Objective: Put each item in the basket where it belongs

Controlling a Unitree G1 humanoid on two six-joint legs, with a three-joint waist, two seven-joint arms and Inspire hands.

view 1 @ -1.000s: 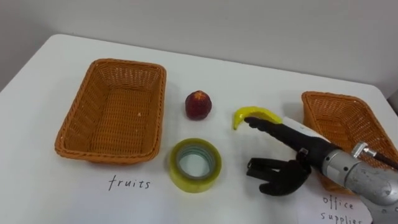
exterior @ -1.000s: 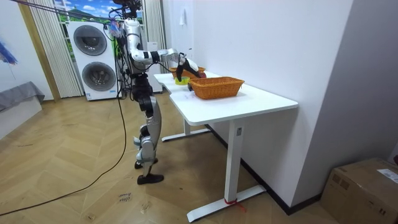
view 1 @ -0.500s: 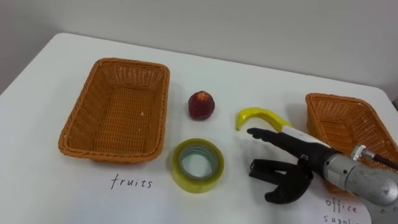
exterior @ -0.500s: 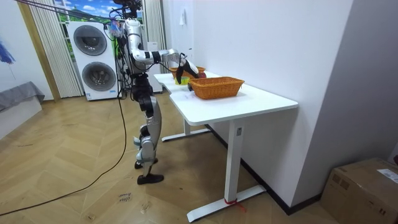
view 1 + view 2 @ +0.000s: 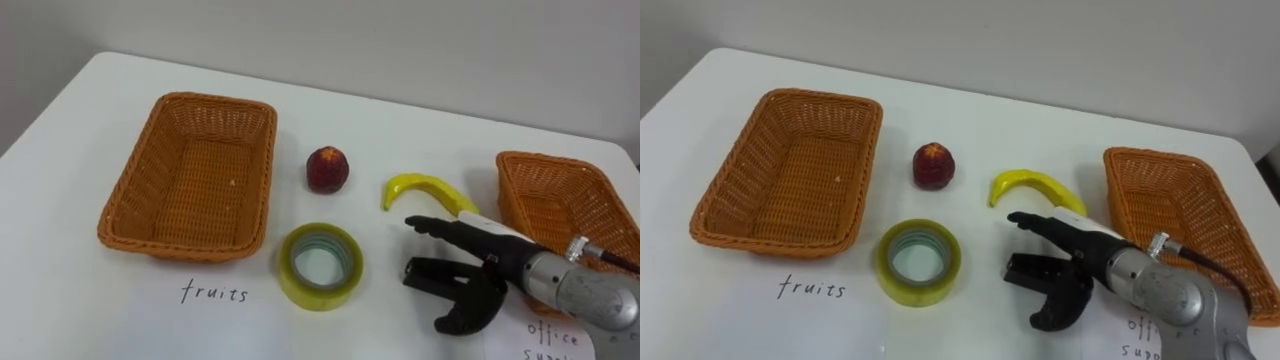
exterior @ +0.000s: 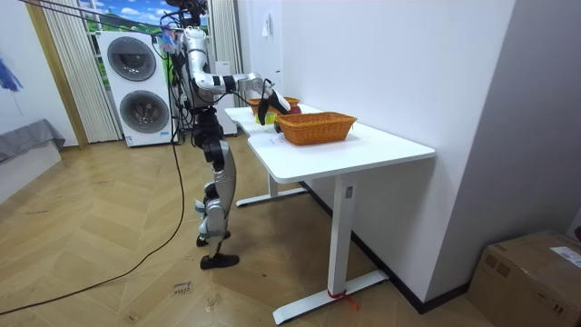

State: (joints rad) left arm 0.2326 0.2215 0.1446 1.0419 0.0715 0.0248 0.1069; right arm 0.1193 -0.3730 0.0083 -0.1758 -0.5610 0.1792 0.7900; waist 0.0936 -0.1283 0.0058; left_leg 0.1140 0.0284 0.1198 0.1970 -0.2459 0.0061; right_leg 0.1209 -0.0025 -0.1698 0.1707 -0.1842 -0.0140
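A yellow banana [image 5: 425, 189] lies on the white table [image 5: 400, 130] between two wicker baskets. A red apple [image 5: 327, 169] sits left of it. A roll of yellowish tape [image 5: 319, 265] lies near the front. The left basket [image 5: 190, 177] stands above a handwritten "fruits" label and holds nothing. The right basket [image 5: 557, 210] stands above an "office supplies" label. My right hand [image 5: 462, 270] hovers open just in front of the banana, fingers straight, thumb spread below, holding nothing. In the room view the same right hand [image 6: 264, 98] reaches over the table.
The table's far edge meets a grey wall. In the room view I stand at the table's long side, with washing machines [image 6: 133, 86] behind me and a cardboard box [image 6: 531, 272] on the floor at the room view's right.
My right hand has drawn back from the banana toward the front edge of the table, still open. The head camera has shifted slightly.
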